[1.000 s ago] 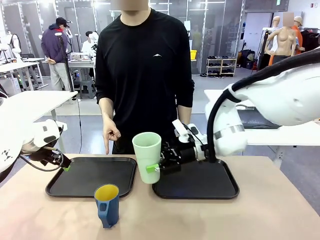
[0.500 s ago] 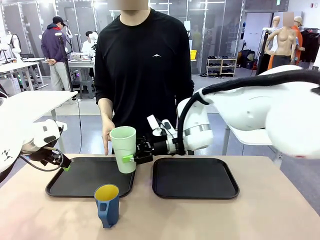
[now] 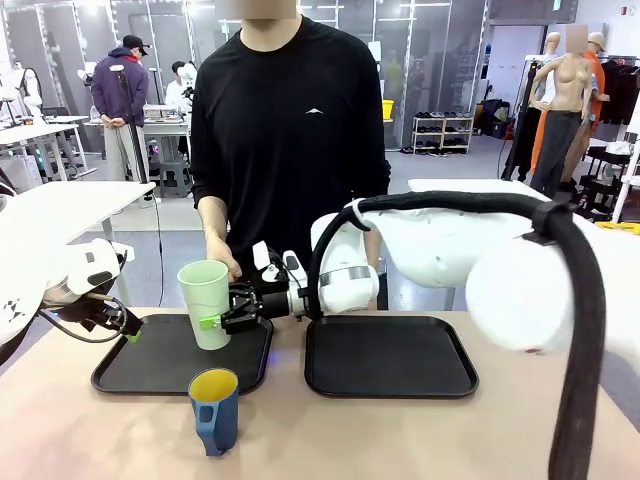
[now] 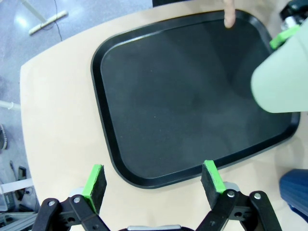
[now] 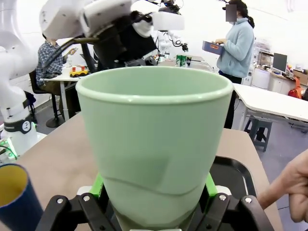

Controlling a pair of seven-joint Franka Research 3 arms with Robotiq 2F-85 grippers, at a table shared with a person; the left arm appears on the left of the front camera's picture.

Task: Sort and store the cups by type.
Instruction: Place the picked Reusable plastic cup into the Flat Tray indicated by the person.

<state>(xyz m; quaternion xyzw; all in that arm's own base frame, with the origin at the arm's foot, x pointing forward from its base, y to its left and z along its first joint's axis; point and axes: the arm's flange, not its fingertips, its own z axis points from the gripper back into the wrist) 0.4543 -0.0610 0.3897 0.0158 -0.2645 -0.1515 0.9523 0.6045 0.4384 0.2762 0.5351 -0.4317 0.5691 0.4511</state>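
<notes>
My right gripper (image 3: 215,322) is shut on the lower part of a tall mint-green tumbler (image 3: 206,301), holding it upright over the right half of the left black tray (image 3: 140,375). In the right wrist view the tumbler (image 5: 156,144) stands between the green pads (image 5: 98,185). The dark blue mug (image 3: 214,410) with yellow inside stands on the table in front of that tray, its rim showing at the right wrist view's lower left (image 5: 14,195). My left gripper (image 4: 154,182) hangs open over the tray's near-left edge (image 4: 103,144), nothing between its fingers; it sits at the tray's left corner (image 3: 128,330).
A second black tray (image 3: 390,360) lies right of the first. A person stands at the far side, one finger (image 3: 214,290) pointing down at the left tray's far edge. My right arm (image 3: 430,250) reaches across the middle.
My right gripper has carried the tumbler leftward, from over the right tray's left edge to above the left tray. The left gripper, the mug and the person's pointing hand have stayed put.
</notes>
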